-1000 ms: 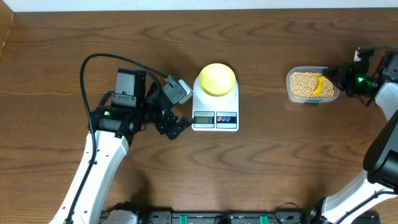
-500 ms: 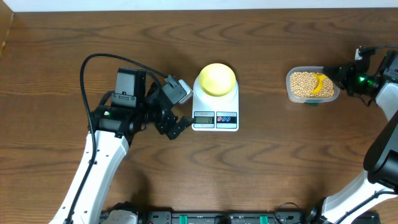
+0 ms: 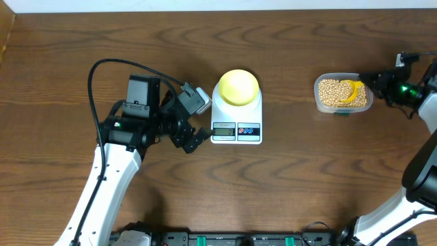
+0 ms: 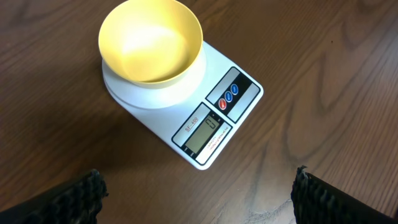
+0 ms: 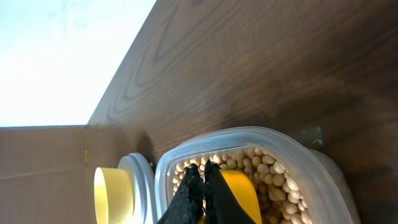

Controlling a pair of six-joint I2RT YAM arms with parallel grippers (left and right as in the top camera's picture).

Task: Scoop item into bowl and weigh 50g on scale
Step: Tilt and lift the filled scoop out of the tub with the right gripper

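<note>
Arms flank the work from both sides of the desk (image 3: 307, 178). The left arm rises from the near edge and bends toward the middle, with its left hand (image 3: 202, 117) beside the scale (image 3: 236, 115) on the scale's left. This hand is released, its fingers spread wide and grasping nothing. In the left wrist view the two fingertips (image 4: 81, 196) sit at the bottom corners, with bare wood between them.

The right arm reaches in from the far right edge. Its right hand (image 3: 369, 83) is clenched at the right rim of the clear tub (image 3: 317, 96). From its wrist camera the dark fingers press together over the yellow scoop (image 3: 351, 92), apparently pinching its handle, though the contact itself is hidden.

The scale's long axis runs from the far side to the near side, with the round platform at the far end. The display and the red and blue buttons point toward the near edge. The bowl (image 3: 238, 86) stands upright on the platform, mouth up, with nothing inside.

The beans (image 3: 331, 92) fill the tub, well apart to the right of the scale. The scoop lies among them, slanting from upper right to lower left.
</note>
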